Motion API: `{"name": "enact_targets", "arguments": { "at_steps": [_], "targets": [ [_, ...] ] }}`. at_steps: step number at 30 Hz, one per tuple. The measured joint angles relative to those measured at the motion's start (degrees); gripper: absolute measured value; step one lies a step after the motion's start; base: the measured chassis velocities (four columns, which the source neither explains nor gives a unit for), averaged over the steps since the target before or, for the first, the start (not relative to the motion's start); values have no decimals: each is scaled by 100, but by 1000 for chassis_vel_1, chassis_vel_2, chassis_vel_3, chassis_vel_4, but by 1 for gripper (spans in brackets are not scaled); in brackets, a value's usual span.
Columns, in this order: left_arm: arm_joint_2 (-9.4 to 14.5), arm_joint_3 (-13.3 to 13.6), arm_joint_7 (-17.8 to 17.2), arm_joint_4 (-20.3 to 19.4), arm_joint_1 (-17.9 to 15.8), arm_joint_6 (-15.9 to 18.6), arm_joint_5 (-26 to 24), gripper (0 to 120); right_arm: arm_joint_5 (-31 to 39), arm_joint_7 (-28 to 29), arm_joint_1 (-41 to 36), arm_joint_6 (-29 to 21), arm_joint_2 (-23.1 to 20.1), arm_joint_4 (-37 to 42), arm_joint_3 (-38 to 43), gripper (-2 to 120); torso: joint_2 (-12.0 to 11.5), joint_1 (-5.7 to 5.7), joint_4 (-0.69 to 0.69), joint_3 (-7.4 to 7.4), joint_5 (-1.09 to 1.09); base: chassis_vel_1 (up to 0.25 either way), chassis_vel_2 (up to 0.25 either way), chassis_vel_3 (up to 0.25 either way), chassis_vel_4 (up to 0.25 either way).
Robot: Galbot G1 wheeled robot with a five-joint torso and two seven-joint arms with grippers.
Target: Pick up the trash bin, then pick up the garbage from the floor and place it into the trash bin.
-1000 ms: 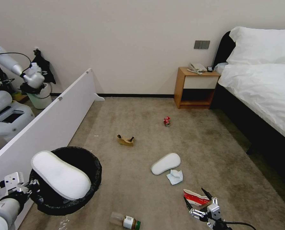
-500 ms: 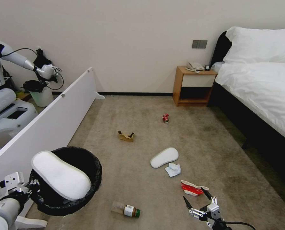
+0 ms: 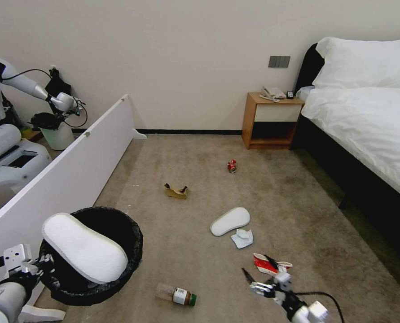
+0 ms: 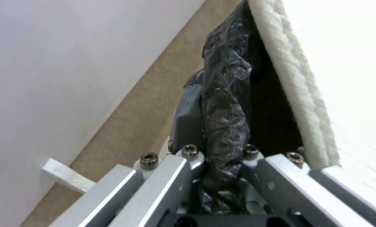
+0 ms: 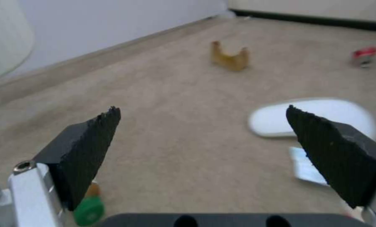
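left end effector (image 3: 38, 262) clamped on trash bin (image 3: 119, 269) rim, right end effector (image 3: 259, 273) spread apart above bare carpet (image 3: 186, 242)

Even, bright indoor light, soft shadows; right wrist view blurred.

Bare carpet (image 3: 200, 269) lies between bottle (image 3: 176, 295) and carton (image 3: 268, 265) — the white board (image 3: 69, 175) walls the left.

The left gripper (image 3: 27, 264) is pale silver metal, its flat bars fastened with dark hex-socket screws (image 4: 148, 157) on a white rounded arm. The right gripper (image 3: 259, 274) carries two black wedge-shaped fingertips (image 5: 91, 138) (finely ribbed faces) on silver mounts, with a black cable (image 3: 325, 297) looping behind its white wrist.
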Motion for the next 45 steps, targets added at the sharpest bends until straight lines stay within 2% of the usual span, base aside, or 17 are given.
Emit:
{"name": "enact_targets", "arguments": {
  "at_steps": [1,3,7,12,13,15,25,27,30,37,41,45],
  "targets": [
    [0,0,0,0,0,0,0,2,0,0,0,0,0,0,0,100,0,0,0,0,0,0,0,0,0],
    [-12,-104,9,-37,79,0,67,2,257,38,629,-259,-102,-334,-844,100,0,0,-1,0,-1,0,0,0,0],
    [-29,-205,14,-34,82,0,100,2,291,129,925,-357,-85,-480,-1278,100,0,0,-1,0,-5,0,0,0,0],
    [-66,-378,24,-26,93,0,101,2,263,657,1287,-605,13,-660,-2027,100,0,0,-1,0,-2,0,0,0,0],
    [-66,-378,24,-26,93,0,101,2,263,657,1287,-605,13,-660,-2027,100,0,0,-1,0,-2,0,0,0,0],
    [-77,-409,25,-47,99,0,101,2,184,1098,1336,-875,-66,-629,-2291,100,0,0,-2,0,-3,0,0,0,0],
    [-62,-410,26,-100,110,0,98,2,111,1690,1423,-1509,1,-715,-2591,100,0,0,-1,0,-3,0,0,0,0],
    [-24,-443,24,-127,120,-1,78,2,148,2279,1490,-1976,47,-714,-2758,100,0,0,-2,0,-3,0,0,0,0],
    [-8,-455,22,-141,125,-1,65,2,248,2515,1584,-2234,133,-715,-2894,100,0,0,-3,0,-3,0,0,0,0],
    [-27,-456,18,-165,138,-1,59,2,342,2355,1883,-2313,394,-994,-3063,100,0,0,-1,0,-3,0,0,0,0],
    [-26,-471,21,-165,141,-1,53,2,424,2294,1971,-2309,402,-1084,-3159,100,0,0,-1,0,-3,0,0,0,0],
    [-24,-478,22,-163,136,-1,48,2,407,2258,2092,-2122,492,-1300,-3422,100,0,0,-1,0,-2,0,0,0,0]
  ]
}}
